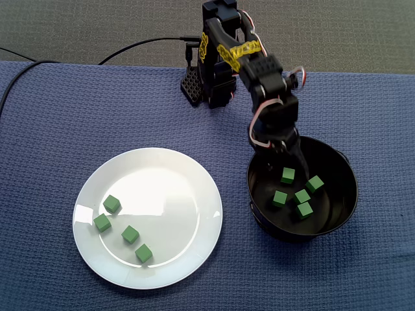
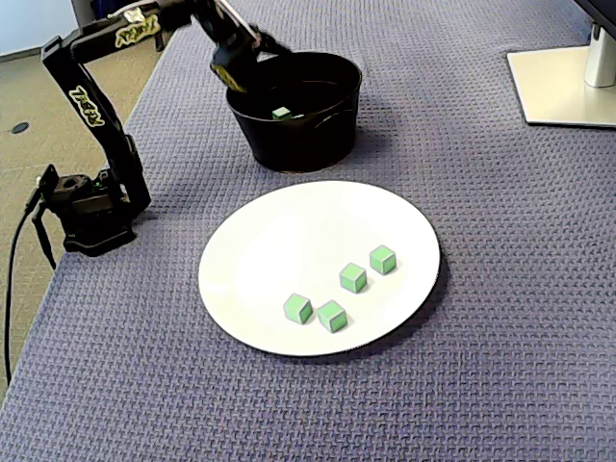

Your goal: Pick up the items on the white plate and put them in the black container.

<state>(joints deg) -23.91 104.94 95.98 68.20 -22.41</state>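
Fixed views: gripper [image 1: 295, 154] at black container [image 1: 347, 201] rim, whether open or closed unclear; four green cubes [image 1: 130, 234] near white plate [image 1: 162, 175] edge; monitor stand [image 2: 563, 91] at table [image 2: 500, 385] corner.

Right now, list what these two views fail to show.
- Pincer: its dark jaws are hard to make out against the black container in both fixed views; open or shut is unclear.
- Green cubes in the black container: in a fixed view only one shows; the wall hides the rest.
- White stand: cut off by the frame edge.
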